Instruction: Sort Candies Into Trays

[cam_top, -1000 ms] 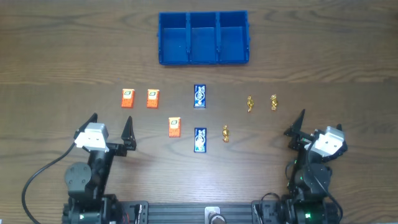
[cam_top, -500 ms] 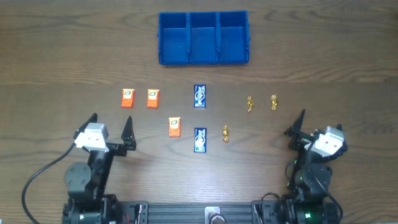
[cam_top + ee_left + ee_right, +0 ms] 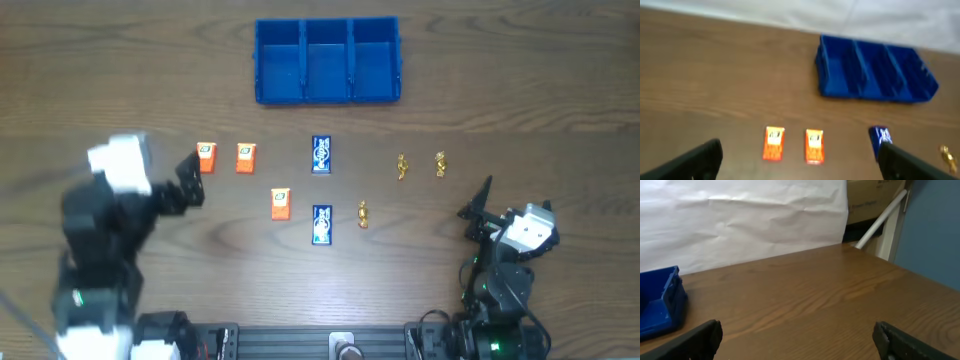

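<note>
My left hand [image 3: 185, 183], open and empty, is moving high above the table, not yet at the outermost orange candy [image 3: 206, 158], probably going to take it first; my right hand [image 3: 476, 203] rests open near its base, and the blue tray [image 3: 328, 97], well apart, holds nothing yet.

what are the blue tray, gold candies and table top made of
Blue tray: likely moulded plastic, uniform colour, slight sheen, thin walls and dividers.
Gold candies: probably foil wrapped, judging by the gold glint; too small to be sure.
Table top: wood or wood-look laminate, brown grain lines, fairly matte; cannot tell which.
</note>
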`<state>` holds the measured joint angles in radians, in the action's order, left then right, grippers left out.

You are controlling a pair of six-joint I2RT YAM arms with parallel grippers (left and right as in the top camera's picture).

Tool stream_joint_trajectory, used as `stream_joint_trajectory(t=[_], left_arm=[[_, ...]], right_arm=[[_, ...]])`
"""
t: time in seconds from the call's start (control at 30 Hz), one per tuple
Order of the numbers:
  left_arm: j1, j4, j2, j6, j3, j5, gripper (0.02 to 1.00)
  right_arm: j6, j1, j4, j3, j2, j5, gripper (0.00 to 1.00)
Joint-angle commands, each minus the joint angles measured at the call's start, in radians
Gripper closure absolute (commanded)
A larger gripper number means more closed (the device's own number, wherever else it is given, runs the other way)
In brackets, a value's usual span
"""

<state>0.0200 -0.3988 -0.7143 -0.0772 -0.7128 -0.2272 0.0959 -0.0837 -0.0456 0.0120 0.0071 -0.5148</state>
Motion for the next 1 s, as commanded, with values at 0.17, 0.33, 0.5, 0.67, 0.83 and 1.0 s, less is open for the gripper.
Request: stream_joint_trajectory(t=[0.17,0.33,0.5,0.67,0.83,1.0], left_arm=[[0.006,-0.089,-0.57,0.162,-0.294,0.016,0.023],[0.004,-0.027,-0.76,0.24,-0.294,0.003,0.02],[0.004,0.048,-0.937,0.28,-0.294,-0.003,0.02],[0.003,0.089,-1.041,0.284,-0.294,-0.002,0.02],[-0.002,0.084,-1.076,0.294,-0.294,-0.002,0.02],[-0.009,0.082,-1.106,0.303,-0.293,0.0,0.02]], right_arm=[[0.008,0.001,-0.007,-0.003,-0.004,-0.011,0.003],[0.008,0.001,-0.007,-0.003,-0.004,-0.011,0.003],[0.008,0.001,-0.007,-0.003,-0.004,-0.011,0.003],[0.008,0.001,-0.007,-0.003,-0.004,-0.011,0.003],[0.008,0.001,-0.007,-0.003,-0.004,-0.011,0.003],[0.008,0.001,-0.007,-0.003,-0.004,-0.011,0.003]])
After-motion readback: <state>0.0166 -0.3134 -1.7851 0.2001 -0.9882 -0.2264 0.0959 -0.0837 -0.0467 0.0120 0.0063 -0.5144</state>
